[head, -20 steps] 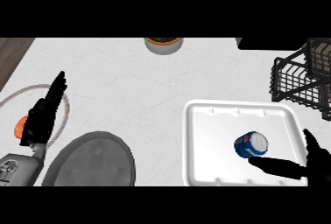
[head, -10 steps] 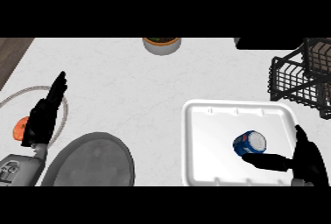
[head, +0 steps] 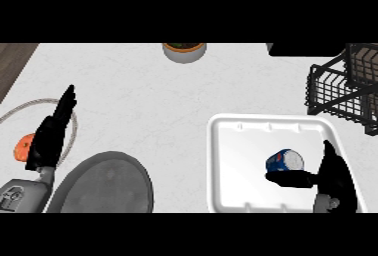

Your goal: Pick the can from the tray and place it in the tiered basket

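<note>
A blue can (head: 283, 161) with a pale top stands upright in the white tray (head: 244, 150) at the lower right. My right hand (head: 334, 175) is over the tray's right side, fingers straight and pointing away, thumb reaching left just below the can. It does not grip the can. The black wire tiered basket (head: 341, 86) stands at the upper right, beyond the tray. My left hand (head: 50, 135) rests open at the left edge, fingers up.
A dark grey round plate (head: 100, 184) lies at the lower left. An orange object (head: 24, 145) sits inside a thin ring (head: 22, 107) behind my left hand. A potted plant stands at the counter's far edge.
My right hand has moved up and left over the tray, closing in on the can from the right. The left hand and the can have not moved.
</note>
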You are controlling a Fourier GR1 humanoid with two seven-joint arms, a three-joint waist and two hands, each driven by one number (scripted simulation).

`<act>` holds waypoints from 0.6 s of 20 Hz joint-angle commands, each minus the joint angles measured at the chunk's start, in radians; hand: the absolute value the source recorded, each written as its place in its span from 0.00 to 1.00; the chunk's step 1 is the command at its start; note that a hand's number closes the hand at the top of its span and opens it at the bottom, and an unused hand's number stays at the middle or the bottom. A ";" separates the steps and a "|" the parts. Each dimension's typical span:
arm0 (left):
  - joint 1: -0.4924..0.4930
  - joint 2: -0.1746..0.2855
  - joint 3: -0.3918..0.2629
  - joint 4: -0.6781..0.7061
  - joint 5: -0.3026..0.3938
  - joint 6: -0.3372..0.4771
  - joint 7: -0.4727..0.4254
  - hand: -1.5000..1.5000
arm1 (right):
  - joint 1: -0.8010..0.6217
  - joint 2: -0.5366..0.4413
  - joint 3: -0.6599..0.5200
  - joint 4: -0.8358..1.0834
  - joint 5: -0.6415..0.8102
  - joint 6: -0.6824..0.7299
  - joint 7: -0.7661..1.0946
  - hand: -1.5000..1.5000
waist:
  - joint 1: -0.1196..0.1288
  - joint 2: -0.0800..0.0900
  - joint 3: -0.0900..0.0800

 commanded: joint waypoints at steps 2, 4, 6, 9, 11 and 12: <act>0.032 0.014 0.012 -0.031 0.007 -0.030 -0.012 0.50 | -0.023 0.016 0.003 0.017 0.008 0.020 0.240 0.00 | 0.005 -0.002 0.000; -0.013 0.026 0.039 0.015 0.008 -0.042 -0.010 0.50 | -0.077 0.017 -0.017 0.063 0.011 0.025 0.240 0.00 | 0.000 0.001 0.001; 0.001 -0.015 0.017 0.019 -0.022 -0.007 -0.019 0.50 | -0.038 0.017 0.040 0.066 -0.001 -0.016 0.240 0.00 | -0.001 0.000 0.001; 0.036 0.007 0.023 -0.092 -0.013 -0.017 0.051 0.50 | -0.006 0.017 -0.029 0.063 -0.021 0.022 0.170 0.00 | 0.003 -0.003 0.002; 0.066 -0.004 0.034 -0.036 -0.013 -0.027 -0.028 0.50 | -0.071 0.017 -0.016 0.115 -0.023 -0.009 0.214 0.00 | 0.007 0.000 0.001; 0.003 -0.020 0.020 -0.019 -0.031 -0.023 0.008 0.50 | -0.086 0.017 -0.027 0.141 -0.041 -0.008 0.189 0.00 | -0.001 0.001 0.002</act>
